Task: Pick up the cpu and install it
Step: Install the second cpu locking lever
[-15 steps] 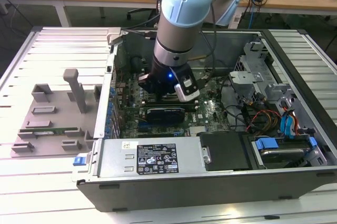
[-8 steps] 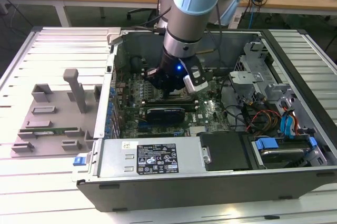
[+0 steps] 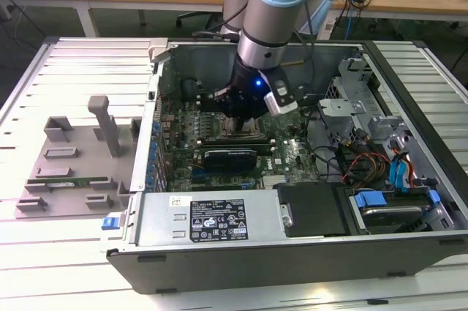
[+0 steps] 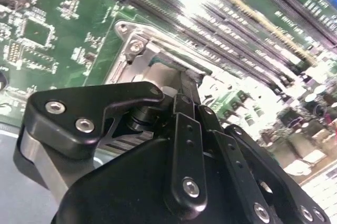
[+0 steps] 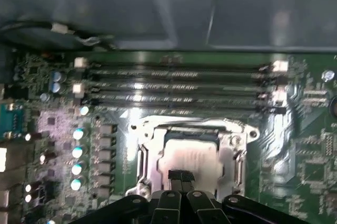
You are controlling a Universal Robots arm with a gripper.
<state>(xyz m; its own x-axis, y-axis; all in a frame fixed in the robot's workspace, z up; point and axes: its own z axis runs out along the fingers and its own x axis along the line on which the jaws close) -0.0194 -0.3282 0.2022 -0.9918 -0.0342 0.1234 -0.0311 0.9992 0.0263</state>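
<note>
The cpu [image 5: 192, 154], a silver-grey square, lies flat inside the metal socket frame [image 5: 234, 153] on the green motherboard [image 5: 310, 145]. My gripper [image 5: 181, 175] hangs right over it, its black fingers drawn together in both wrist views, and the tips meet at the cpu's near edge. I cannot tell whether the tips touch the chip. In the second wrist view the gripper [image 4: 188, 84] covers most of the socket frame [image 4: 138, 49]. In the exterior view the gripper [image 3: 238, 125] reaches down into the open computer case.
Several memory slots [image 5: 179, 84] run just beyond the socket. The case walls [image 3: 219, 217], a black card [image 3: 230, 157] and cables [image 3: 365, 161] crowd the arm. A grey fixture tray [image 3: 73, 154] with a green memory stick [image 3: 62, 179] sits at the exterior view's left.
</note>
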